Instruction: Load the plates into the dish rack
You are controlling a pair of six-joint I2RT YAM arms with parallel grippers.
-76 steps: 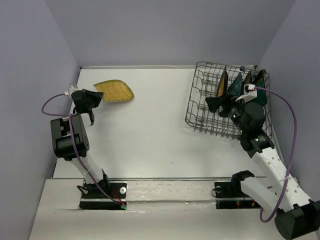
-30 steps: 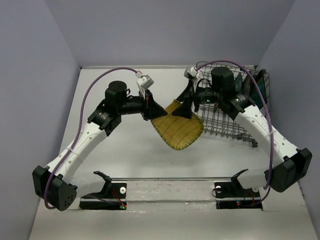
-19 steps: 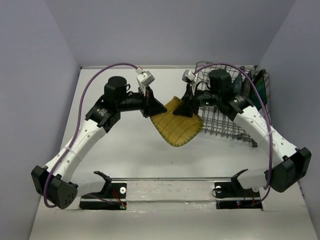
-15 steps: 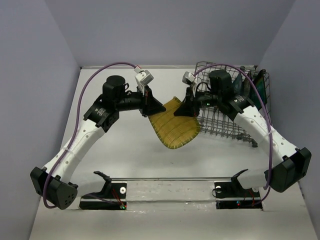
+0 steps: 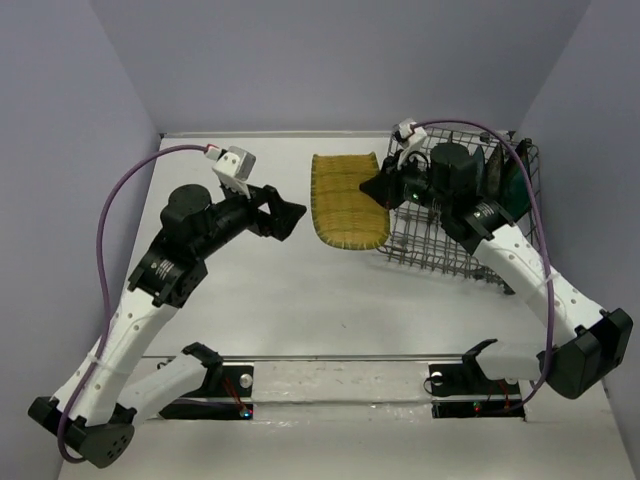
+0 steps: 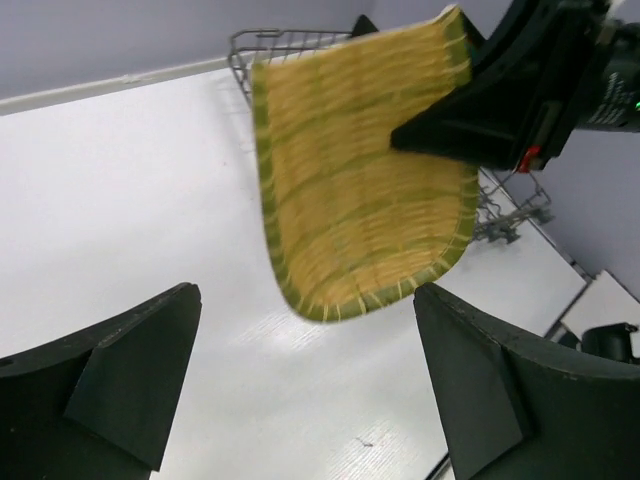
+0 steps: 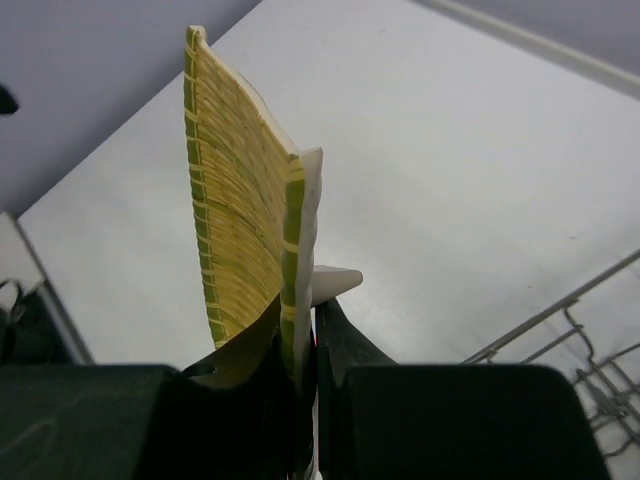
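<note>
The yellow-tan gridded plate (image 5: 345, 200) hangs above the table just left of the dish rack (image 5: 455, 255), a grey wire basket at the right. My right gripper (image 5: 378, 188) is shut on the plate's right rim. In the right wrist view the plate (image 7: 235, 220) stands edge-on, pinched between the fingers of that gripper (image 7: 305, 350). My left gripper (image 5: 290, 215) is open and empty, a short way left of the plate. In its own view the plate (image 6: 350, 180) floats beyond the wide-apart fingers (image 6: 120, 380). Dark plates (image 5: 500, 172) stand upright in the rack's far right.
Grey walls close in the white table (image 5: 250, 290) on three sides. The rack's near-left wires (image 7: 570, 325) show just right of the held plate. The arm bases (image 5: 220, 385) sit along the near edge.
The left gripper has opened, let go of the plate and drawn back left. The right gripper has shut on the plate.
</note>
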